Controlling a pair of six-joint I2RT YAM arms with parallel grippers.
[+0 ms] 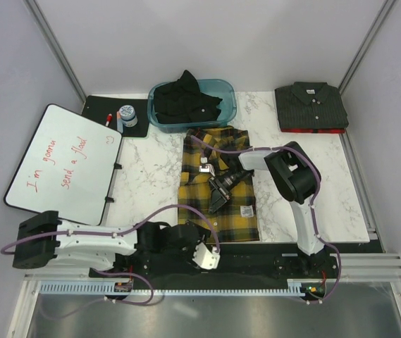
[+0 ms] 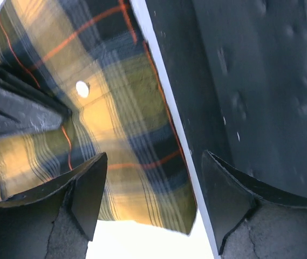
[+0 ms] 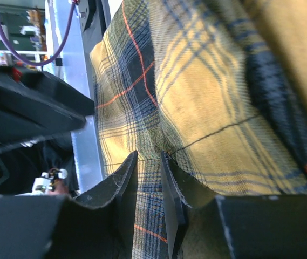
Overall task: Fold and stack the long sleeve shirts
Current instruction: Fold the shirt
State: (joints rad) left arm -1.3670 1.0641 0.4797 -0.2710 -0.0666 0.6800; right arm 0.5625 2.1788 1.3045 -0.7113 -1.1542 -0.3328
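Note:
The yellow-and-black plaid shirt [image 1: 218, 186] lies partly folded in the middle of the marble table. My right gripper [image 1: 217, 203] presses down on its middle; in the right wrist view its jaws [image 3: 149, 156] stand narrow with a raised ridge of plaid cloth [image 3: 196, 81] pinched between them. My left gripper [image 1: 189, 236] hovers at the shirt's near left corner, open, with the plaid hem [image 2: 142, 162] and the table's edge below the gap [image 2: 153, 156]. A dark charcoal shirt [image 1: 311, 105] lies folded at the far right. A black shirt [image 1: 186, 98] is bunched in a bin.
The teal bin [image 1: 227, 91] stands at the far middle. A whiteboard [image 1: 63, 162] with red writing lies on the left, beside a black mat [image 1: 98, 107] holding a marker and a small jar [image 1: 127, 115]. The black rail [image 1: 256, 257] runs along the near edge.

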